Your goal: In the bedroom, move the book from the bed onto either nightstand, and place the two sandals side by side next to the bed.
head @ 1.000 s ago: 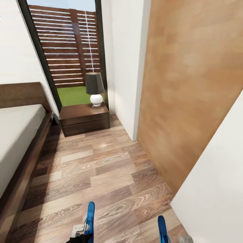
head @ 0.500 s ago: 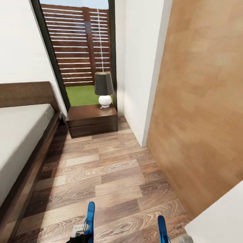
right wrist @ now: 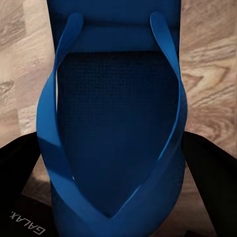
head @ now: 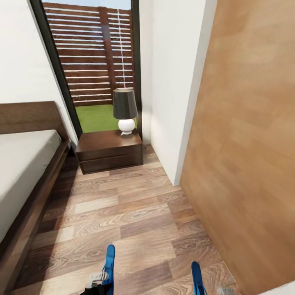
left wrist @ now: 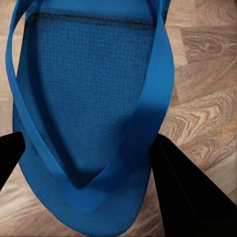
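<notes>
- Head view: one large low bed (head: 24, 164) with a whitish-grey mattress and a dark brown wooden frame and headboard lies at the left, along the wood-plank floor (head: 123, 213).
- Beyond the foot of the floor strip stands one low reddish-brown wooden nightstand (head: 110, 150), just beside the bed's head end; its square top is a surface carrying one lamp with a dark shade and a white round base (head: 125, 110).
- Behind the nightstand rises one tall dark-framed window (head: 92, 61), showing a slatted brown fence and green grass.
- A white wall corner (head: 172, 90) and a plain light-brown wooden door panel (head: 246, 143) fill the right side.
- At the bottom edge two bright blue flat sandals show on edge: the left sandal (head: 109, 263) above the left hand (head: 97, 282), and the right sandal (head: 196, 279) by the right hand (head: 223, 290).
- Left wrist view: the left sandal (left wrist: 89, 108) lies between the two black fingers (left wrist: 190, 197) of the left hand, sole and both straps facing the camera, the plank floor behind; the hand is clenched on it.
- Right wrist view: the right sandal (right wrist: 116, 133) sits between the two black fingers (right wrist: 210, 173) of the right hand, straps meeting near the camera; this hand too is grasping its sandal, above the floor.
</notes>
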